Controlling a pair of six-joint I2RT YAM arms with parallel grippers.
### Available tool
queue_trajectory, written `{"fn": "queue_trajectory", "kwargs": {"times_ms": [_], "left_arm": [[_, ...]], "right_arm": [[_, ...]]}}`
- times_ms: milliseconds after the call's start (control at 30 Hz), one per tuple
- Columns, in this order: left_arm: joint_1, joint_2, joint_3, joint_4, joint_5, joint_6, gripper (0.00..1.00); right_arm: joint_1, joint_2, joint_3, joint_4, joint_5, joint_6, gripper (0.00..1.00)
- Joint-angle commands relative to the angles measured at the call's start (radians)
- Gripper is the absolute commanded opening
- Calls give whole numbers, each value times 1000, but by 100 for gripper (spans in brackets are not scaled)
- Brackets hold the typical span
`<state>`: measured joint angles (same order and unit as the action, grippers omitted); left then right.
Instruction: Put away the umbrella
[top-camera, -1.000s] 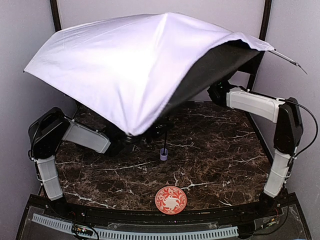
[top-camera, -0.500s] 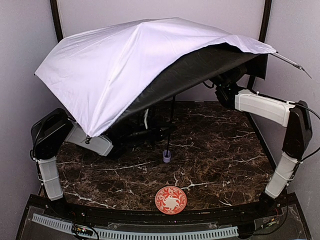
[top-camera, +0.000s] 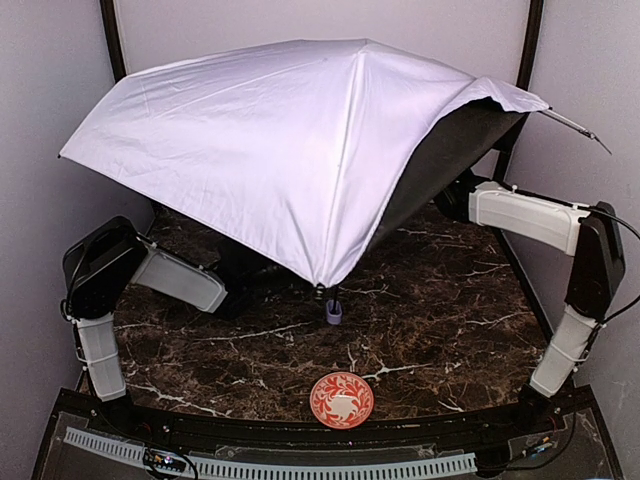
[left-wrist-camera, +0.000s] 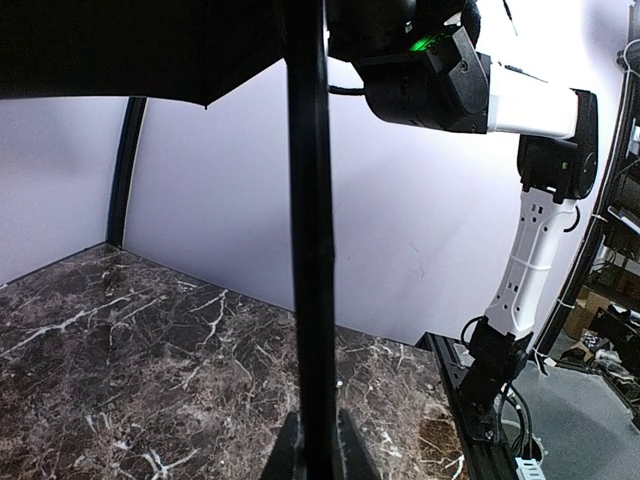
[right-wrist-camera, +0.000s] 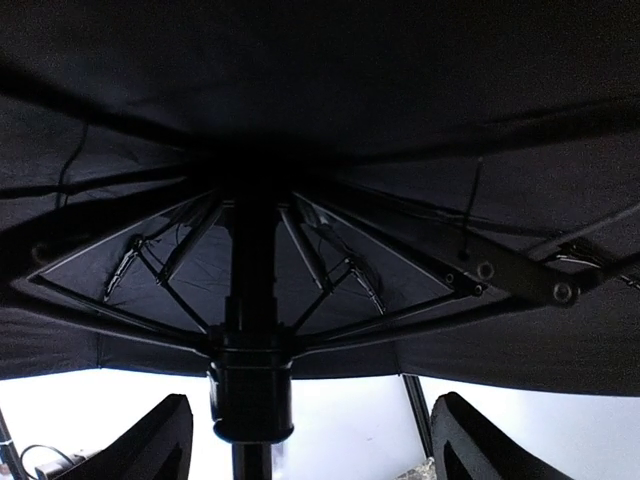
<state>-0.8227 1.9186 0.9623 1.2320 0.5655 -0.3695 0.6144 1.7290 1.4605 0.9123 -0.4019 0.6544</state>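
The open umbrella (top-camera: 280, 140) stands over the table, its pale lavender canopy tilted toward the front and its black underside showing at the right. Its lavender knob handle (top-camera: 332, 313) rests on the marble. In the left wrist view my left gripper (left-wrist-camera: 318, 455) is shut on the thin black shaft (left-wrist-camera: 310, 230). In the top view it is hidden under the canopy. In the right wrist view my right gripper (right-wrist-camera: 320, 445) is wide open just below the ribs (right-wrist-camera: 340, 260), with the runner (right-wrist-camera: 250, 395) between its fingers, nearer the left one.
A red-patterned bowl (top-camera: 341, 400) sits near the table's front edge. Walls close in the table on the left, back and right. One rib tip (top-camera: 590, 135) pokes out toward the right wall. The right arm (left-wrist-camera: 520, 100) shows above in the left wrist view.
The canopy has swung: its front edge has come down toward the handle and covers the shaft and the left gripper. Less black underside shows. The left arm has barely moved; the right gripper has opened and moved up and sideways.
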Motion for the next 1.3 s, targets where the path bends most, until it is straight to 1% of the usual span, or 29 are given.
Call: {"fn": "queue_trajectory", "kwargs": {"times_ms": [0, 67, 167, 200, 267, 300, 467, 500, 533, 567, 600, 633, 667, 867, 967, 1067, 1133, 1267], "left_arm": [[-5, -17, 28, 78, -1, 20, 0], [-4, -15, 28, 83, -1, 17, 0], [-5, -13, 31, 83, 9, 14, 0], [-4, -13, 28, 83, 10, 16, 0], [-4, -13, 24, 85, 12, 17, 0], [-4, -13, 23, 86, 11, 17, 0], [-4, -13, 25, 87, 17, 16, 0], [-4, -12, 27, 83, 20, 17, 0], [-4, -12, 28, 78, 24, 20, 0], [-4, -11, 25, 78, 26, 20, 0], [-4, -10, 22, 83, 28, 19, 0], [-5, -9, 18, 91, 28, 15, 0], [-4, -9, 19, 92, 29, 13, 0], [-4, -7, 27, 92, 37, 7, 0], [-5, -5, 32, 80, 47, 12, 0], [-6, -3, 32, 79, 46, 14, 0], [-6, -3, 30, 83, 45, 9, 0], [-6, -3, 35, 89, 48, 2, 0]], "right_arm": [[4, -44, 4, 50, -4, -18, 83], [4, -47, -3, 56, -3, -15, 79], [1, -49, -9, 71, 0, -8, 69], [-3, -47, -5, 78, -7, -2, 68], [-9, -44, 11, 68, -26, 0, 70], [-11, -44, 14, 69, -21, 1, 70], [-17, -41, 5, 89, -9, 14, 54], [-18, -40, 5, 91, -8, 18, 52], [-19, -38, 6, 93, -8, 21, 52], [-21, -37, 7, 92, -6, 25, 57], [-23, -38, 8, 91, 1, 26, 65], [-24, -40, 5, 93, 11, 23, 69], [-24, -40, 5, 95, 15, 20, 68], [-24, -34, 3, 109, 26, 30, 42], [-26, -32, 8, 104, 18, 28, 37], [-27, -31, 11, 106, 11, 30, 23], [-27, -29, 12, 106, 7, 32, 15], [-30, -26, 11, 98, 1, 36, 4]]}}
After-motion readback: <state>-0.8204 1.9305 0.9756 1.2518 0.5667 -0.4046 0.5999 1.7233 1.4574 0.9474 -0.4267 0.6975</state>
